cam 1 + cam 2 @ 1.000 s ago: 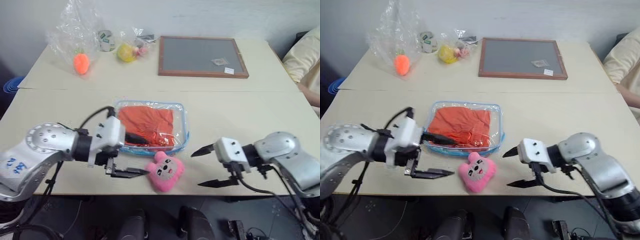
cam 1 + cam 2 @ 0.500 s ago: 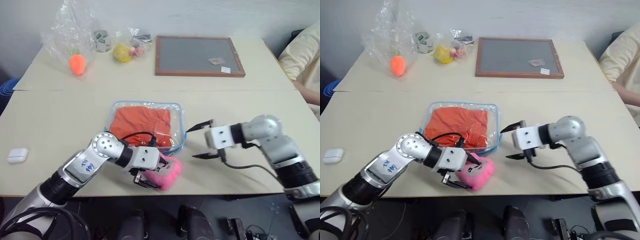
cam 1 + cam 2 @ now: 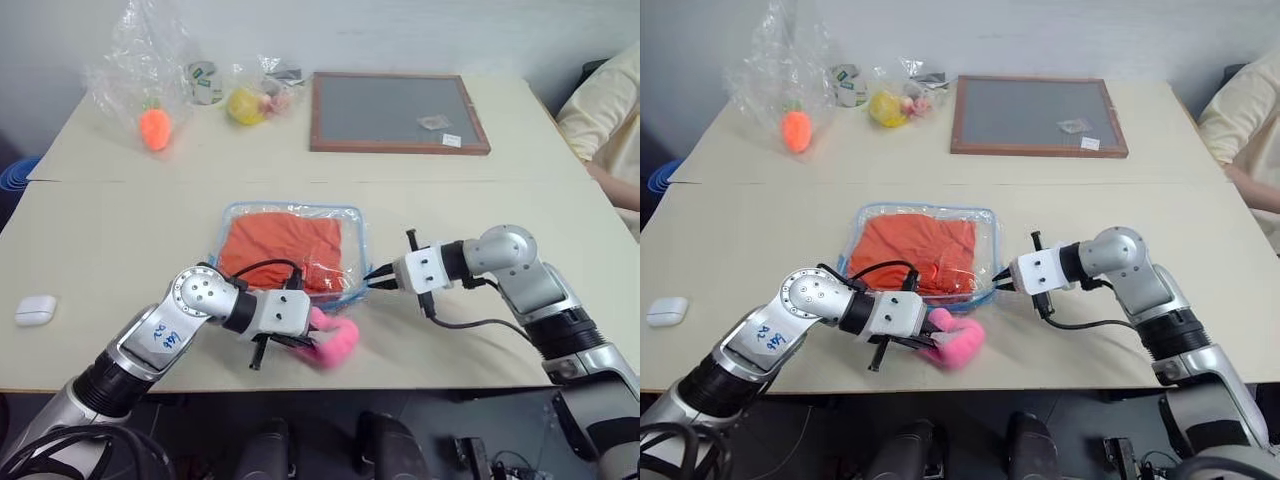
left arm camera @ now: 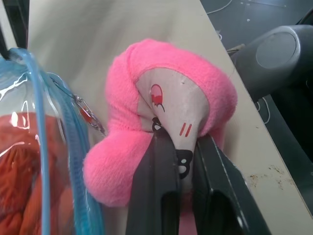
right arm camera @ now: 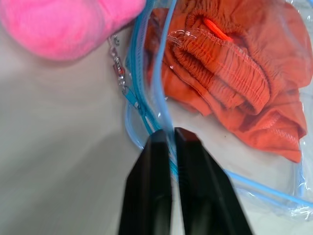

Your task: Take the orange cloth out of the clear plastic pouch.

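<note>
The clear plastic pouch point(image 3: 352, 216) lies flat in the middle of the near table, with the orange cloth point(image 3: 283, 245) bunched inside it. My right gripper point(image 3: 372, 281) is at the pouch's right front corner. In the right wrist view that gripper point(image 5: 168, 134) is shut on the pouch's light-blue zipper trim point(image 5: 146, 63), with the cloth point(image 5: 234, 78) just beyond. My left gripper point(image 3: 305, 335) is in front of the pouch, near the table's front edge. The left wrist view shows it point(image 4: 181, 142) shut on the face of a pink plush toy point(image 4: 171, 73).
A wood-framed grey board point(image 3: 398, 110) lies at the back. Crumpled plastic bags hold an orange carrot toy point(image 3: 153, 127) and a yellow thing point(image 3: 248, 103) at the back left. A small white case point(image 3: 35, 310) sits at the near left. A person's sleeve point(image 3: 605, 100) shows at the right edge.
My right gripper moved left to the pouch's corner and shut on its trim. My left gripper came down onto the pink plush toy and shut on it; the toy now lies squeezed.
</note>
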Controlling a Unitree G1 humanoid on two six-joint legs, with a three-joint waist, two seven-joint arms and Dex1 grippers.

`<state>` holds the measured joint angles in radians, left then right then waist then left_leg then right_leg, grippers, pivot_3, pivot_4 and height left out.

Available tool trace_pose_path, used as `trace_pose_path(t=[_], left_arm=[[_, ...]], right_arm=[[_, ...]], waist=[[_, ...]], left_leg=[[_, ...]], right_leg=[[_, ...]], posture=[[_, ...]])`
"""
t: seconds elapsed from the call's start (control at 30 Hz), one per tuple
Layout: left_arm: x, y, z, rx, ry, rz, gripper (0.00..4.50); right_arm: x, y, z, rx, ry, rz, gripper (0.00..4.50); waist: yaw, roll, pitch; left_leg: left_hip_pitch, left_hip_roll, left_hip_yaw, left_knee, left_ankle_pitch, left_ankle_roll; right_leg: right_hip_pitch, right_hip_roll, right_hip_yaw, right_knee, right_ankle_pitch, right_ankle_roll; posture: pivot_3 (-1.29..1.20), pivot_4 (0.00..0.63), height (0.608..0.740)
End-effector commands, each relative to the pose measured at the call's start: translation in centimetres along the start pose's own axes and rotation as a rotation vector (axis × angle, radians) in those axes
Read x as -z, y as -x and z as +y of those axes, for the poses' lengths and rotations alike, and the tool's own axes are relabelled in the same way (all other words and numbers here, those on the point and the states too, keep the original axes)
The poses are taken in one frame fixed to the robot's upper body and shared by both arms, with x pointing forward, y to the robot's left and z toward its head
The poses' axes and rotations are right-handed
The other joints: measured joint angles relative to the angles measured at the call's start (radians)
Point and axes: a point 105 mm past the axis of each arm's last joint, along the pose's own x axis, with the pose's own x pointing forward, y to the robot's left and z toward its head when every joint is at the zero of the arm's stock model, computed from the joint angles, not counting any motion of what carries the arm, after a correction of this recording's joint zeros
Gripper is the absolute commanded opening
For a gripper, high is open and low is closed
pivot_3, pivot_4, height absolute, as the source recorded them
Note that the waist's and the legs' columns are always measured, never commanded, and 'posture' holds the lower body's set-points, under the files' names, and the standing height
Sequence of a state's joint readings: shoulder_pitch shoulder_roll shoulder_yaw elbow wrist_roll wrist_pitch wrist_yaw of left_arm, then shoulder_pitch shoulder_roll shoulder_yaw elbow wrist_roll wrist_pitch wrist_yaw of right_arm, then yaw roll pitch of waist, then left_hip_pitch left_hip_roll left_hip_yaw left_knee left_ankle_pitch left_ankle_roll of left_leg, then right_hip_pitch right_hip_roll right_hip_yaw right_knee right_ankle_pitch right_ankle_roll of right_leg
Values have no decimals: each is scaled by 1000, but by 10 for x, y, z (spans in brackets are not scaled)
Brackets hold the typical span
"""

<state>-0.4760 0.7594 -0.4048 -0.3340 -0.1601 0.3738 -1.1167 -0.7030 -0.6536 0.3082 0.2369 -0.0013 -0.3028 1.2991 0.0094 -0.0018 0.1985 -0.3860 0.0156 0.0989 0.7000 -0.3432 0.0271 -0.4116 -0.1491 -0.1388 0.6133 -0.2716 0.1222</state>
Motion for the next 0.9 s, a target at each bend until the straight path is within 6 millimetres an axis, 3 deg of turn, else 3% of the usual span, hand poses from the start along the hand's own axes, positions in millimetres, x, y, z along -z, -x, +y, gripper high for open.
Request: trace_pose_path(t=[0.03, 0.2, 0.3, 0.47, 0.63, 0.7, 0.8, 0.9], left_arm=[[3, 3, 1, -42, 25, 12, 11], [3, 21, 2, -162, 133, -13, 11], [8, 45, -1, -269, 222, -19, 11], [25, 96, -17, -446, 368, 13, 11], [51, 172, -19, -725, 496, 80, 11], [54, 193, -20, -781, 509, 97, 11], [52, 200, -17, -795, 493, 107, 11], [52, 190, -14, -778, 499, 78, 11]], right_arm=[[-10, -2, -4, 2, 31, -35, 2], [-3, 5, -11, 26, 55, 11, 2], [4, 17, -11, 16, 90, 51, 2], [2, 32, -9, 35, 53, 13, 2], [10, 48, -1, 20, 31, 37, 2], [11, 52, -2, 30, 16, 34, 2], [13, 53, -3, 37, 10, 31, 2], [12, 48, -4, 44, -4, 14, 2]], waist=[[-6, 0, 0], [-11, 0, 0], [-14, 0, 0], [-12, 1, 0], [-8, 1, 0], [-13, 1, 0], [-14, 1, 0], [-13, 1, 0]], left_leg=[[0, 0, 0, 0, 0, 0], [0, 1, 0, 0, 0, 0], [0, 4, 0, 0, 0, 0], [0, 5, -1, -1, 0, 0], [0, 5, -2, 0, 0, 0], [0, 5, -2, 0, 0, 0], [0, 5, -1, -1, 0, 0], [0, 5, -1, -1, 0, 0]], right_leg=[[0, 0, 0, 0, 0, 0], [0, 0, 0, 0, 0, 0], [0, 0, 0, 0, 0, 0], [0, 0, 0, -1, 0, 0], [1, -1, -1, -1, 0, 0], [1, -1, -1, -1, 0, 0], [1, -1, 0, -2, 0, -1], [0, -1, 0, -2, 0, -1]], posture=[[0, 150, 740], [0, 150, 740], [0, 150, 740], [0, 150, 740], [0, 150, 740], [0, 150, 740], [0, 150, 740], [0, 150, 740]])
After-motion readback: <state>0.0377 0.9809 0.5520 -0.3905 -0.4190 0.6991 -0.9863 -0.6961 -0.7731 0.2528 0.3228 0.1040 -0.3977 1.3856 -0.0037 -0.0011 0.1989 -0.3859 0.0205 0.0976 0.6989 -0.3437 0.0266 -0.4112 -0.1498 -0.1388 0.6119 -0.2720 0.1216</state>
